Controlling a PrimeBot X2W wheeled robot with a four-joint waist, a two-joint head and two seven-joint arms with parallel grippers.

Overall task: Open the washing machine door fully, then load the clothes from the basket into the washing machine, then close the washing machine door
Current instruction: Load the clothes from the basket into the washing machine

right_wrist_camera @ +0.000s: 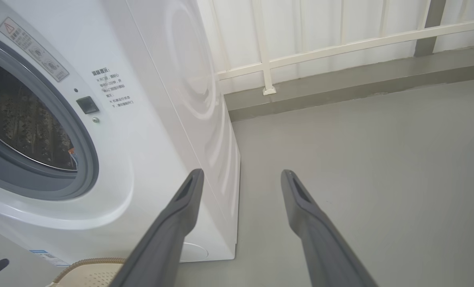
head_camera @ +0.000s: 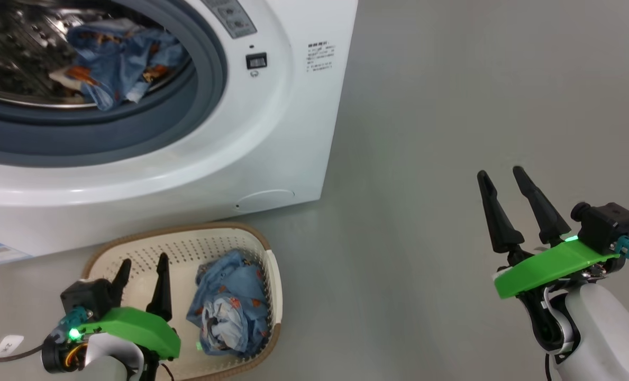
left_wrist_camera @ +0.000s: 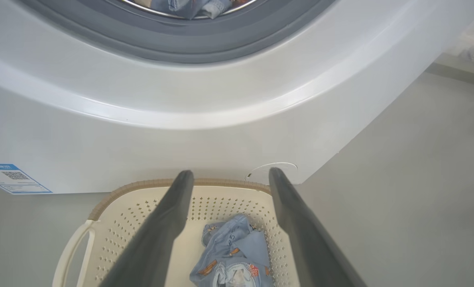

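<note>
My left claw [head_camera: 143,263]: apart, empty, over the basket [head_camera: 208,248].
My right claw [head_camera: 501,173]: apart, empty, above floor [head_camera: 425,132].
Blue garment [head_camera: 229,301]: in basket.
Second garment [head_camera: 118,58]: in washing machine [head_camera: 293,132] drum.

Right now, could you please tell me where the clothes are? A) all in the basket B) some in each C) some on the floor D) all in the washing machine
B: the loaded garment lies inside the washing machine, while the remaining garment sits in the basket.
</note>
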